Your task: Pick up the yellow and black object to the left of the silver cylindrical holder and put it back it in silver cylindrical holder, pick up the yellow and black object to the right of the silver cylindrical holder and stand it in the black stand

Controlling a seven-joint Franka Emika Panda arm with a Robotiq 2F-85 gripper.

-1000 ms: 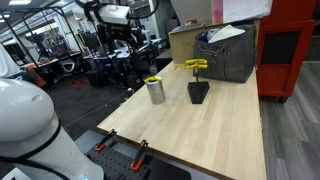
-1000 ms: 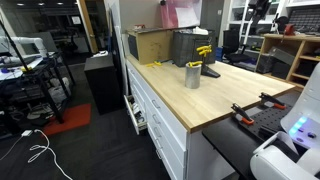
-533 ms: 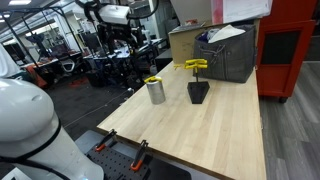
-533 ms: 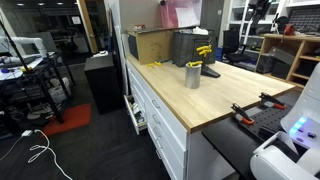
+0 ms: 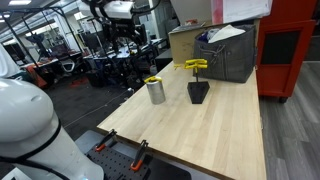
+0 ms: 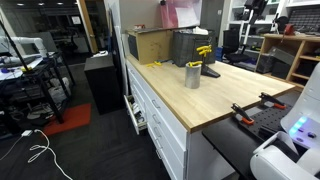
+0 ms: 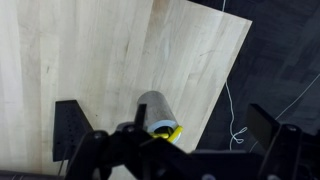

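In both exterior views the silver cylindrical holder [image 5: 155,92] [image 6: 192,77] stands on the wooden table, with a small yellow and black object [image 5: 152,80] resting in its mouth. Beside it is the black stand [image 5: 198,93] [image 6: 210,71], which carries the longer yellow and black object [image 5: 195,66] [image 6: 204,50] on top. In the wrist view my gripper [image 7: 167,128] hangs high over the holder [image 7: 152,108], open, its dark fingers [image 7: 266,126] far apart on either side. The yellow object [image 7: 167,132] shows in the holder's rim. Nothing is held.
A big grey crate [image 5: 228,55] and a cardboard box [image 5: 188,40] stand at the table's back. The table edge [image 7: 215,90] drops to a dark floor with cables. Two orange clamps [image 5: 140,150] sit on the near edge. My arm [image 5: 120,10] reaches in from above.
The arm at the top of both exterior views has shifted slightly, staying at the same height. The holder, the stand and both yellow objects have not moved.
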